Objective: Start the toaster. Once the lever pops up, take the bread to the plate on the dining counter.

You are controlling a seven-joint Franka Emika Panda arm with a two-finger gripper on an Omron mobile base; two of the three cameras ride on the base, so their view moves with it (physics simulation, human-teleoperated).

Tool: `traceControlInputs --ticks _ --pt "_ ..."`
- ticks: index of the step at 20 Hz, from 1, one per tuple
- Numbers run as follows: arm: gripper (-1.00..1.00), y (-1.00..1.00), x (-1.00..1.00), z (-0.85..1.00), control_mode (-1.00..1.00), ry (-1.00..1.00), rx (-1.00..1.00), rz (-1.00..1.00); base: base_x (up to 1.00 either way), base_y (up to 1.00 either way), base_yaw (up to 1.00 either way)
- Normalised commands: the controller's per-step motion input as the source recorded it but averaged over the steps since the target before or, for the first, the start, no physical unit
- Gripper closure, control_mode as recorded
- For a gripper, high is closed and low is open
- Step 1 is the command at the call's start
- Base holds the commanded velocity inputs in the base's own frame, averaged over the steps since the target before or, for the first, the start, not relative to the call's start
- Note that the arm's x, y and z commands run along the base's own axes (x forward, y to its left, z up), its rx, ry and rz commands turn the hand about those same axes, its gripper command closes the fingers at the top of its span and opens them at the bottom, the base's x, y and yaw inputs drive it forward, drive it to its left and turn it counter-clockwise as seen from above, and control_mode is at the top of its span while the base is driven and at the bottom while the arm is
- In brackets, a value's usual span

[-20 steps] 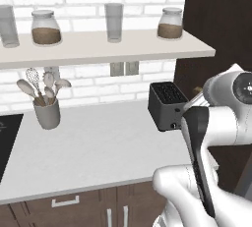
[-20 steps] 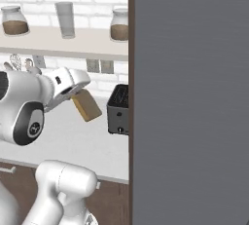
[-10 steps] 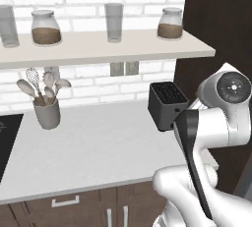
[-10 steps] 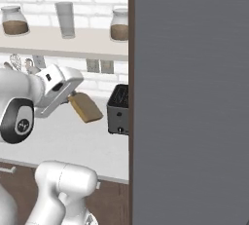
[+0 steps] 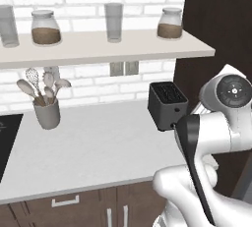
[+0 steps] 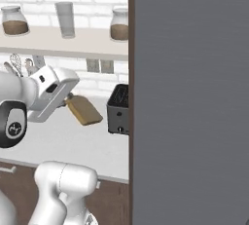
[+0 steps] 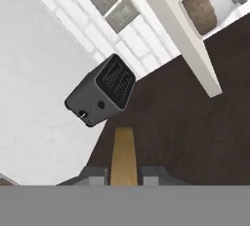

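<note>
The bread (image 6: 83,111), a pale tan slice, hangs in the air left of the toaster (image 6: 118,109), and my gripper (image 6: 71,103) is shut on its near end. In the hand view the bread (image 7: 122,154) stands edge-on between my two fingers (image 7: 95,175), with my gripper (image 7: 123,174) shut on it. The black toaster (image 7: 102,90) lies beyond it on the grey-white countertop, slots up and knob low on its front. The toaster (image 5: 167,104) sits at the counter's right end, against the dark cabinet. The plate and the dining counter are out of view.
A shelf (image 5: 98,49) above the counter carries jars and a glass. A utensil holder (image 5: 47,113) stands at the left, with a black cooktop (image 5: 7,137) at the edge. A tall dark cabinet (image 5: 221,34) borders the toaster's right. A grey panel (image 6: 194,97) blocks the right base view's right half.
The arm has swung its joints, and the hand with the bread has dropped a little and drawn slightly away from the toaster. The toaster has not moved.
</note>
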Motion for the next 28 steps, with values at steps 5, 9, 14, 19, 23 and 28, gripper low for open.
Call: traceControlInputs --ticks 5,9,14,19,23,28 --pt "1.00 0.00 0.00 0.00 1.00 0.00 0.00 0.00 -0.51 0.23 -0.17" --pt "1.00 0.00 0.00 0.00 1.00 0.00 0.00 0.00 -0.54 0.39 -0.35" --pt "1.00 0.00 0.00 0.00 1.00 0.00 0.00 0.00 -0.49 0.47 -0.50" --pt "1.00 0.00 0.00 0.00 1.00 0.00 0.00 0.00 -0.50 0.35 -0.66" --pt "1.00 0.00 0.00 0.00 1.00 0.00 0.00 0.00 -0.44 0.11 -0.78" --pt "1.00 0.00 0.00 0.00 1.00 0.00 0.00 0.00 -0.35 0.11 -0.81"
